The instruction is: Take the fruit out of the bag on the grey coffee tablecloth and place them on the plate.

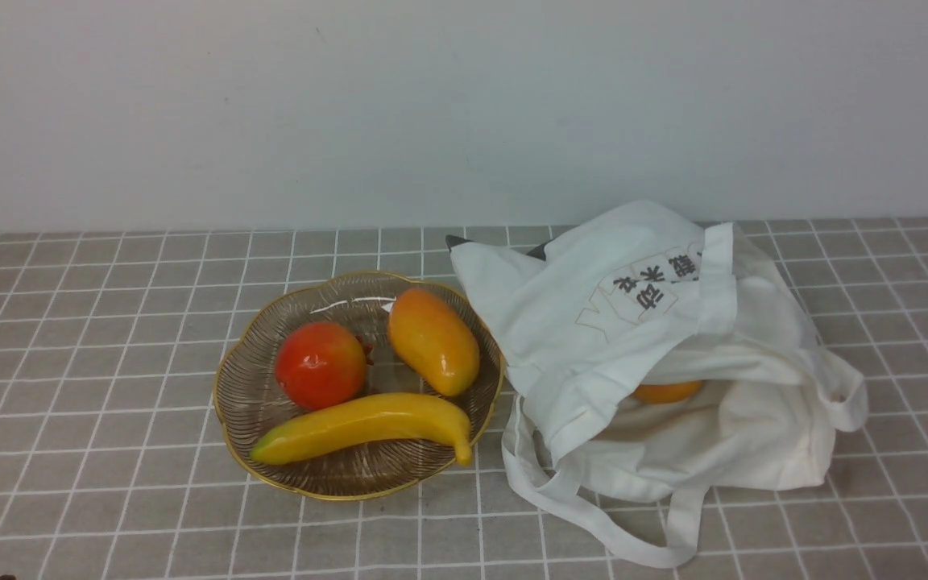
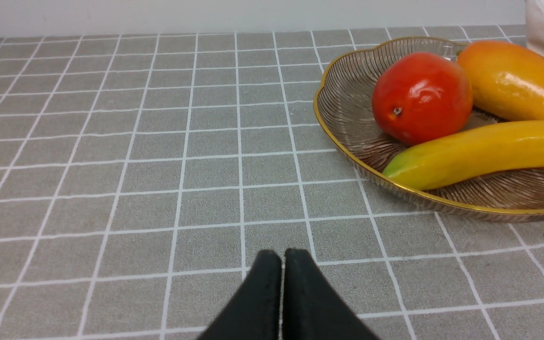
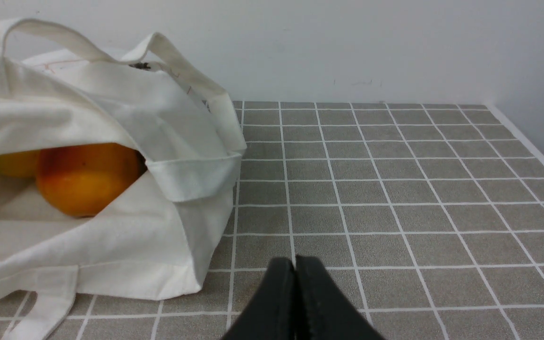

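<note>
The glass plate (image 1: 238, 403) with a gold rim holds a yellow banana (image 1: 359, 425), a round red fruit (image 1: 320, 364) and an orange-yellow mango (image 1: 432, 340). The white bag (image 1: 641, 322) lies to its right on the grey checked tablecloth (image 1: 93, 322), mouth open; an orange fruit (image 1: 667, 392) shows inside. In the right wrist view an orange and a yellow fruit lie in the bag (image 3: 158, 123). My left gripper (image 2: 282, 257) is shut and empty, over bare cloth, apart from the plate (image 2: 343, 99). My right gripper (image 3: 294, 263) is shut and empty, beside the bag. Neither gripper shows in the front view.
A pale wall (image 1: 464, 105) stands close behind the table. The bag's strap handles (image 1: 593, 515) trail over the cloth toward the front. The table's right edge (image 3: 531, 151) shows in the right wrist view.
</note>
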Action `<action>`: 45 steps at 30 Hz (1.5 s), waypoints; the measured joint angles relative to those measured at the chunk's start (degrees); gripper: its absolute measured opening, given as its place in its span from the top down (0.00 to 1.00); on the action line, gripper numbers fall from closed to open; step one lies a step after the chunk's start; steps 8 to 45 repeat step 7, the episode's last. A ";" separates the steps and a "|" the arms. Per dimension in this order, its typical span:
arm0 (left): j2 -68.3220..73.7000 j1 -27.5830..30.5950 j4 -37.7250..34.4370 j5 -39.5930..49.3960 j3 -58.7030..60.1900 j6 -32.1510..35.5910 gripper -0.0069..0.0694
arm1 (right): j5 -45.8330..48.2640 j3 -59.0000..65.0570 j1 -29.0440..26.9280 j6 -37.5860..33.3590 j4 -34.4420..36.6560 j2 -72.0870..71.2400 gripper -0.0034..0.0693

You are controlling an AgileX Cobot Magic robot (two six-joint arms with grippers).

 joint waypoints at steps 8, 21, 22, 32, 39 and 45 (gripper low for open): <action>0.00 0.00 0.00 0.00 0.00 0.00 0.92 | 0.00 0.00 0.00 0.66 0.00 0.00 0.97; 0.00 0.00 0.00 0.00 0.00 0.00 0.92 | 0.00 0.00 0.00 0.66 0.00 0.00 0.97; 0.00 0.00 0.00 0.00 0.00 0.00 0.92 | 0.00 0.00 0.00 0.66 0.00 0.00 0.97; 0.00 0.00 0.00 0.00 0.00 0.00 0.92 | 0.00 0.00 0.00 0.66 0.00 0.00 0.97; 0.00 0.00 0.00 0.00 0.00 0.00 0.92 | 0.00 0.00 0.00 0.66 0.00 0.00 0.97; 0.00 0.00 0.00 0.00 0.00 0.00 0.92 | 0.00 0.00 0.00 0.66 0.00 0.00 0.97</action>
